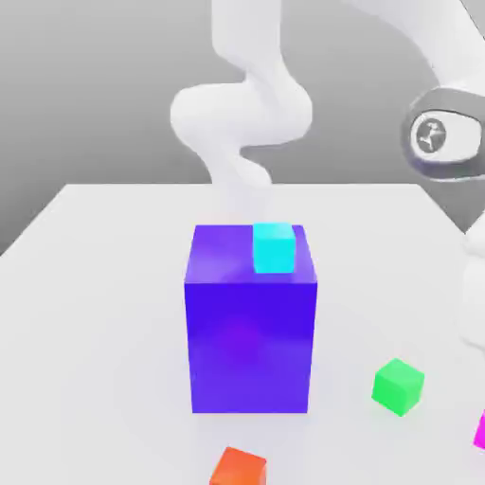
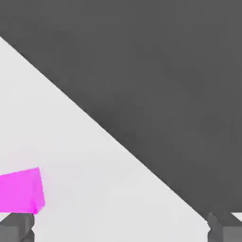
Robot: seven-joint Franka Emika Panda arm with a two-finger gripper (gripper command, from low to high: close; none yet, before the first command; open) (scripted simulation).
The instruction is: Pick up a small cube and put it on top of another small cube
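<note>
A small cyan cube [image 1: 275, 247] rests on top of a big blue block [image 1: 251, 322] in the middle of the white table. On the table lie a small green cube [image 1: 398, 386], a small orange cube [image 1: 238, 468] at the front and a small magenta cube [image 1: 480, 431] at the exterior view's right edge. In the hand view my gripper [image 2: 120, 229] is open, its dark fingertips [image 2: 16, 228] set wide apart with nothing between them. The magenta cube [image 2: 20, 191] sits just beyond one fingertip, off to the side of the gap.
The white arm [image 1: 248, 114] rises behind the blue block and bends over to the exterior view's right, where a link [image 1: 474, 284] comes down near the magenta cube. The table edge [image 2: 108, 132] runs diagonally through the hand view, dark floor beyond it.
</note>
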